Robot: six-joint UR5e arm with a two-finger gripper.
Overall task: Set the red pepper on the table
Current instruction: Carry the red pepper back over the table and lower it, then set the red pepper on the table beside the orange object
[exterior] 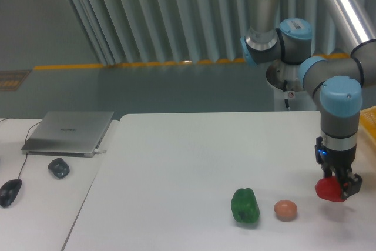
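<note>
Gripper clamps the red pepper low over the right side of the table, right of the orange-brown ball and green pepper; the laptop lid logo is too small to read.
</note>
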